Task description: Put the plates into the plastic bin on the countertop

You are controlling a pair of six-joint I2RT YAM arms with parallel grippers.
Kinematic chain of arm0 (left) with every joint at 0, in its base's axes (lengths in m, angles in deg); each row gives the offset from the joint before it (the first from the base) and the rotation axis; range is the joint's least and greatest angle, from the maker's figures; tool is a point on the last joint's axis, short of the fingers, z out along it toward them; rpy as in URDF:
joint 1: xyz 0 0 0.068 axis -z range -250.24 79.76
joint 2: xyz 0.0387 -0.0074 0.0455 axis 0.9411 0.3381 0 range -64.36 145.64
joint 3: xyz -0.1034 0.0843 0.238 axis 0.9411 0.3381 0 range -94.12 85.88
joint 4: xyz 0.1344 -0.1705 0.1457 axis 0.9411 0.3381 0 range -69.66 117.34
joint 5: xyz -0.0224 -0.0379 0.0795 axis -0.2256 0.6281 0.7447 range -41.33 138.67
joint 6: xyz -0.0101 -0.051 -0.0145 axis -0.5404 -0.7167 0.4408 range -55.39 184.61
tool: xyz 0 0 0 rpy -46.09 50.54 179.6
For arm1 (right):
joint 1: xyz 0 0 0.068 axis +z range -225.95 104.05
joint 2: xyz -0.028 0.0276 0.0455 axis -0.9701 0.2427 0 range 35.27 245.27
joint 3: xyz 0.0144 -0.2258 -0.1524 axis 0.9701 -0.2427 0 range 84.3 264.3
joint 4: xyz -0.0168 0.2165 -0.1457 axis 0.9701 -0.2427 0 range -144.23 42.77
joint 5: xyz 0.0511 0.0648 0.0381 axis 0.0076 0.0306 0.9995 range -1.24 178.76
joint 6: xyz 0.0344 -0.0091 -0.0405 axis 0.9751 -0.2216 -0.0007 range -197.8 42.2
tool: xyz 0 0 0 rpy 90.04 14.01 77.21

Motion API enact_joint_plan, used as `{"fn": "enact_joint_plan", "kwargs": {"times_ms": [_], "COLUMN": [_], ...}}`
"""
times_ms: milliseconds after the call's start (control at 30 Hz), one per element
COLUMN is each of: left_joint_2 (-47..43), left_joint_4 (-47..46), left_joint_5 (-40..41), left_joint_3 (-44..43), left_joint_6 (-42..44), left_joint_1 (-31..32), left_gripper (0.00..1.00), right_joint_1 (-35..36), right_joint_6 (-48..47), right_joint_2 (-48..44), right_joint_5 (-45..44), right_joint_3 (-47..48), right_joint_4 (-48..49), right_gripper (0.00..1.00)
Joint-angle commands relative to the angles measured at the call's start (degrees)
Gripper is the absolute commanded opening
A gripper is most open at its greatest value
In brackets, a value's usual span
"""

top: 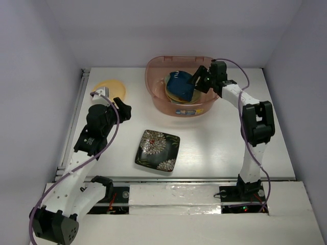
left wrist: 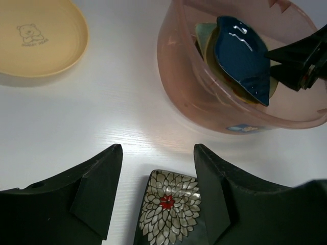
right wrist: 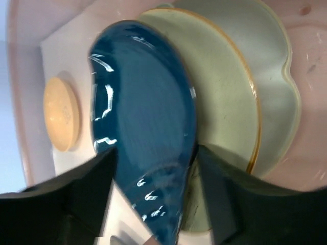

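Observation:
The plastic bin [top: 168, 109] stands at the back of the countertop [top: 214, 138]. The dark blue leaf-shaped plate [top: 179, 84] lies tilted in it on a tan round plate [right wrist: 225, 87] and a pale green dish [right wrist: 278, 92]. My right gripper [top: 200, 79] is open just above the blue plate [right wrist: 143, 102], fingers on either side of its narrow end. My left gripper [top: 124, 108] is open and empty above the table [left wrist: 158, 153]. The square black floral plate [top: 157, 149] lies front centre, below it in the left wrist view [left wrist: 171, 209]. The round yellow-orange plate [top: 109, 89] lies back left.
A metal rail [top: 76, 117] runs along the left edge of the table. The bin's wall [left wrist: 204, 102] and the yellow plate [left wrist: 36, 35] show ahead of my left gripper. White walls close in the left, back and right sides.

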Motion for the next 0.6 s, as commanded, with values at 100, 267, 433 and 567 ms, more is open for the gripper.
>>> {"fn": "enact_joint_plan", "kwargs": {"times_ms": [100,267,433,567], "left_joint_2": [3.81,8.72,14.44,21.20], "left_joint_4": [-7.32,-10.59,-15.77,-18.06], "left_joint_5": [-2.58,-7.25,-14.19,-14.46], "left_joint_3": [-4.85,-5.47,-3.80,-3.79], "left_joint_6": [-3.38,-7.60,-13.57,-16.56], "left_joint_1": [-1.64,-6.82,-12.62,-15.96], "left_gripper": [0.55,0.55,0.01,0.00], "right_joint_1": [0.01,0.01,0.01,0.01], "right_joint_6": [0.60,0.08,1.56,2.80], "right_joint_2": [-15.04,-25.92,-35.43,-44.30], "right_joint_5": [-1.67,-4.57,-6.95,-9.14], "right_joint_3": [-6.15,-13.46,-23.47,-35.23], "right_joint_4": [9.25,11.88,16.61,21.28], "right_gripper": [0.88,1.00,0.63,0.00]}}
